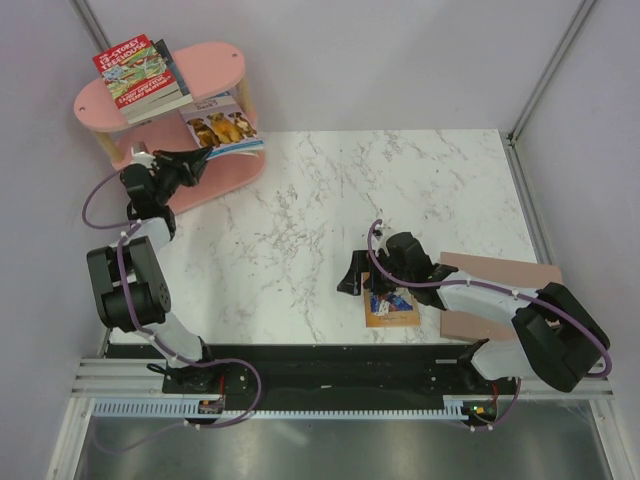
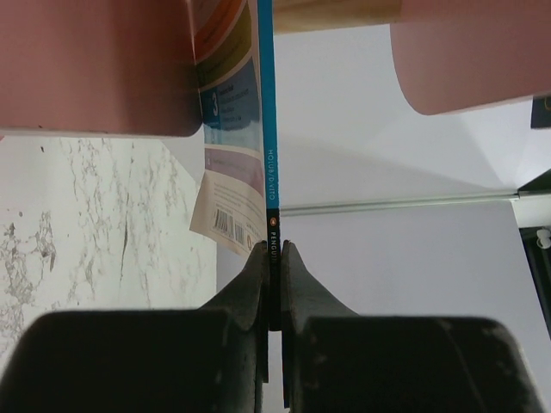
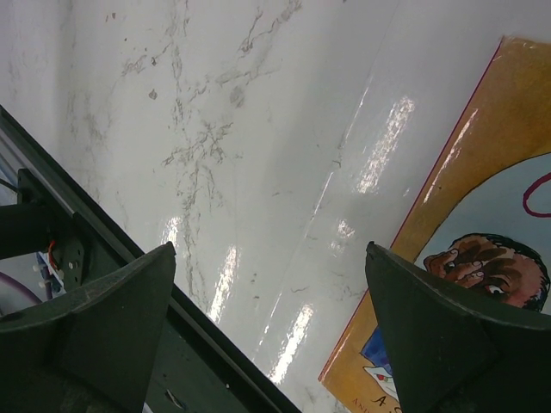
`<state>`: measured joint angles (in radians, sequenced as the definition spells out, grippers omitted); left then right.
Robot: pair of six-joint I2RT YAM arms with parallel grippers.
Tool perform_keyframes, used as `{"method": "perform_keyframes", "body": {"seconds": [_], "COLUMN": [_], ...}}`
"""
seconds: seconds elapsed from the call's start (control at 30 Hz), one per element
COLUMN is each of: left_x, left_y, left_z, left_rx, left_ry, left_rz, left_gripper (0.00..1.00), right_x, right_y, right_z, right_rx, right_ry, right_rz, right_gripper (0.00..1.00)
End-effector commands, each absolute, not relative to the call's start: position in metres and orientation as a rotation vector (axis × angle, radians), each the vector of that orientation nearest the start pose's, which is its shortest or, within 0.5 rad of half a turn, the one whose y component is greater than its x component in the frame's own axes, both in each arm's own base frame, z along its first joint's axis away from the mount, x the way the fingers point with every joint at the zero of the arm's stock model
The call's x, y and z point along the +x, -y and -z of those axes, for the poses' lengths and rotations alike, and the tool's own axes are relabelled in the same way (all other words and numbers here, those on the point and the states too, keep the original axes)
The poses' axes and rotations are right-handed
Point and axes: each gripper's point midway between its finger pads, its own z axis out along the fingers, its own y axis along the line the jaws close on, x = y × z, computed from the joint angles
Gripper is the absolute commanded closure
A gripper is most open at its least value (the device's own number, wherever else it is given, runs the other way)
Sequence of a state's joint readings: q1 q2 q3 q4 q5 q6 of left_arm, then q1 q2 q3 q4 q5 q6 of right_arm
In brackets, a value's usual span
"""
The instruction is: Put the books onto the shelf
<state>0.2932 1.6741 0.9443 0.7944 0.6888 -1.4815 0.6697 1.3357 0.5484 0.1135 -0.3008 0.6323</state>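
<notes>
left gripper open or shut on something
The left gripper is shut on the light blue book: in the left wrist view both fingers pinch its spine, no gap showing.

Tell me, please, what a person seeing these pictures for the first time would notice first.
At the far left of the marble table, the pink shelf stands out, with the red treehouse book on its top board. The left gripper is shut on the edge of the light blue puppy book just below that board. Near the front edge, the right gripper hangs open over the orange-tan book lying flat.
</notes>
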Motion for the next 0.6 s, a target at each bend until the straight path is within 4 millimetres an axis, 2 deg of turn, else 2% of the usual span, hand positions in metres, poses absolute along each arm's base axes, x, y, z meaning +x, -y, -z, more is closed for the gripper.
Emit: {"method": "perform_keyframes", "body": {"seconds": [0.0,0.03,0.17,0.37,0.43,0.57], "left_x": [0.489,0.491,0.5,0.506,0.508,0.513], "left_y": [-0.002,-0.004,-0.008,-0.011,-0.013,-0.015], "left_z": [-0.297,-0.293,-0.306,-0.299,-0.297,-0.297], "left_rx": [-0.741,-0.772,-0.755,-0.777,-0.782,-0.784], "left_ry": [-1.452,-1.48,-1.473,-1.492,-1.494,-1.522], "left_rz": [1.332,1.321,1.303,1.281,1.268,1.234], "left_gripper": [0.98,0.98,0.98,0.98,0.93,0.93], "right_x": [0.222,0.221,0.22,0.22,0.22,0.219], "right_y": [-0.271,-0.271,-0.27,-0.27,-0.269,-0.269], "right_z": [-0.078,-0.078,-0.076,-0.077,-0.076,-0.075], "right_rx": [-0.219,-0.22,-0.215,-0.214,-0.209,-0.207], "right_ry": [-2.353,-2.353,-2.356,-2.356,-2.358,-2.361], "right_rz": [-1.008,-1.008,-1.005,-1.007,-1.005,-1.009], "right_gripper": [0.02,0.02,0.02,0.02,0.02,0.02]}}
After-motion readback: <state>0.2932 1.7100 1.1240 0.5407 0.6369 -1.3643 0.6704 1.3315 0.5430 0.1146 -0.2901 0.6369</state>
